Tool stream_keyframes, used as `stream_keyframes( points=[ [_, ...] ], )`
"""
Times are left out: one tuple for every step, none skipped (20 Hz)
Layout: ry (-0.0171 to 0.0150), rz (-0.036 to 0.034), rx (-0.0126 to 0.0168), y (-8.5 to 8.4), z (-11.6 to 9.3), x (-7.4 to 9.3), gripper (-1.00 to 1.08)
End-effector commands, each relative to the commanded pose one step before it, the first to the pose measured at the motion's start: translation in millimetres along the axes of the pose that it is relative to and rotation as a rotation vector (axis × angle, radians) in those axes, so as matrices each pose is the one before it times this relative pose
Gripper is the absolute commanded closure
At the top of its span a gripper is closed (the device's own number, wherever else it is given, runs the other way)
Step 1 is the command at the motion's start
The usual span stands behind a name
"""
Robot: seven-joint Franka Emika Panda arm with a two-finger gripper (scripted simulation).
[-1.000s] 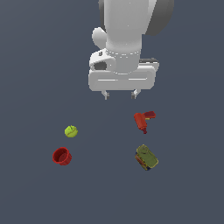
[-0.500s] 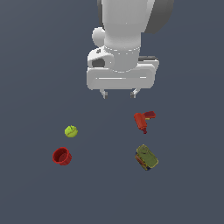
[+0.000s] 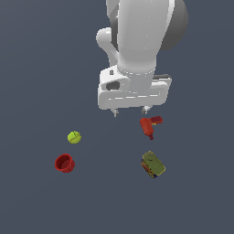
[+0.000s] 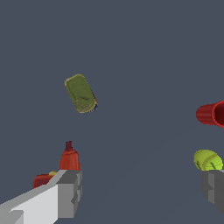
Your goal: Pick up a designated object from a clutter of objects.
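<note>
Hovering claw point(image 3: 130, 111) agape — olive-green block point(image 3: 153, 164) apart, uncrowded.

Four items on a dark slate-blue floor point(image 3: 36, 55)

Ball point(image 3: 74, 137) and red cup point(image 3: 64, 162) lower left; red drill point(image 3: 150, 126) centre-right, olive-green block point(image 3: 153, 164) below it.

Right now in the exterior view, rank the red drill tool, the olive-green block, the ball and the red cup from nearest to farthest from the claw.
1. Red drill-shaped tool, just below the claw, toward the exterior view's right.
2. Olive-green block, lower on the exterior view's right, and yellow-green ball, on the exterior view's left: too close to call.
3. Red cup, lower left, farthest.
</note>
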State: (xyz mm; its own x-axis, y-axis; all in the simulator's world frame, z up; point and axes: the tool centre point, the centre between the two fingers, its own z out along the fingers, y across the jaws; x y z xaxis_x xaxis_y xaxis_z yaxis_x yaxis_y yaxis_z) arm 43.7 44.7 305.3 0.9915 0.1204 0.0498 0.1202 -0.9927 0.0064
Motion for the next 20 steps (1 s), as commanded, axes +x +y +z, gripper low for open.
stream_keyframes(
  points=[
    [-0.00488, -0.03835, -0.0017, -7.04, 13.39, 11.49, -0.92],
    [-0.00196, -0.01737, -0.00061, -3.08, 6.18, 5.27, -0.92],
    [-0.00205, -0.01836, -0.0005, -3.25, 6.67, 5.52, -0.92],
    [-0.00213, -0.01927, -0.00038, -3.4, 7.15, 5.75, -0.92],
    [-0.00213, -0.01949, -0.00022, -3.43, 7.4, 5.76, -0.92],
    [-0.0021, -0.01947, -0.00007, -3.42, 7.55, 5.69, -0.92],
    [-0.00206, -0.01943, 0.00009, -3.4, 7.69, 5.62, -0.92],
    [-0.00203, -0.01939, 0.00024, -3.39, 7.84, 5.55, -0.92],
    [-0.00199, -0.01935, 0.00039, -3.39, 7.98, 5.47, -0.92],
    [-0.00195, -0.01929, 0.00053, -3.37, 8.12, 5.39, -0.92],
    [-0.00191, -0.01924, 0.00067, -3.36, 8.25, 5.31, -0.92],
    [-0.00186, -0.01918, 0.00081, -3.36, 8.39, 5.22, -0.92],
    [-0.00182, -0.01911, 0.00095, -3.34, 8.52, 5.13, -0.92],
    [-0.00175, -0.01887, 0.00107, -3.31, 8.57, 4.99, -0.92],
    [-0.00163, -0.01791, 0.00113, -3.14, 8.28, 4.66, -0.92],
    [-0.0015, -0.01688, 0.00118, -2.97, 7.93, 4.33, -0.92],
    [-0.00137, -0.01586, 0.0012, -2.79, 7.57, 4.01, -0.92],
    [-0.00126, -0.01485, 0.0012, -2.62, 7.19, 3.7, -0.92],
    [-0.00115, -0.01385, 0.00119, -2.45, 6.79, 3.4, -0.92],
    [-0.00104, -0.01285, 0.00116, -2.28, 6.38, 3.11, -0.92]
  ],
)
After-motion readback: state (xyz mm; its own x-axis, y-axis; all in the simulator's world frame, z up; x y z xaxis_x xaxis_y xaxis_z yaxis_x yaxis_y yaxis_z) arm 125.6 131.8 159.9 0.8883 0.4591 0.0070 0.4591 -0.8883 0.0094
